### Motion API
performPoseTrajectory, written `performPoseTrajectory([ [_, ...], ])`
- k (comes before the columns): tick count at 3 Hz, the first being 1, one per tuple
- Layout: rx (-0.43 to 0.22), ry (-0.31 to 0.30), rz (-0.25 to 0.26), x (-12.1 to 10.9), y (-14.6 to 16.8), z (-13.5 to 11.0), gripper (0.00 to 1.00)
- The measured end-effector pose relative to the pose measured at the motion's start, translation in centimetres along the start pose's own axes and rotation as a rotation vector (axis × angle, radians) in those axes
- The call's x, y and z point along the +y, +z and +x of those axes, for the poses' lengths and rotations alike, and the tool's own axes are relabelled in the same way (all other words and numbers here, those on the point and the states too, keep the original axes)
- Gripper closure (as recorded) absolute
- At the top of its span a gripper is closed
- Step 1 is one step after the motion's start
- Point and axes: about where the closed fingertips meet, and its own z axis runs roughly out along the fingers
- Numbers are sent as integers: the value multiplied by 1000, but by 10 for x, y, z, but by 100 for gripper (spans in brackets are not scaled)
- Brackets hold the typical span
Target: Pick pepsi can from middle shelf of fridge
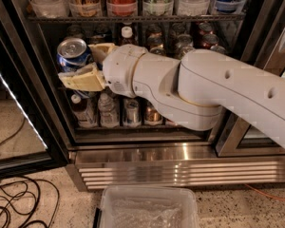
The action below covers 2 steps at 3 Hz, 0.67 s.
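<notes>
Gripper (pixel 79 64) is squeezed tight on the pepsi can (pixel 72 52), with a finger on each side of it. The blue can is tipped a little, so its silver top shows. It looks lifted up and pulled to the front of the open fridge (pixel 147 152). Behind the gripper, other cans (pixel 181 41) stand in rows. Grabbing looks done. Bringing the can all the way out is left.
</notes>
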Motion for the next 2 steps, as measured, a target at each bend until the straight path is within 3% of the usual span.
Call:
performPoseTrajectory([
  [1, -15, 13, -42, -2, -4, -4, 100],
  [2, -45, 73, -125, -30, -16, -3, 100],
])
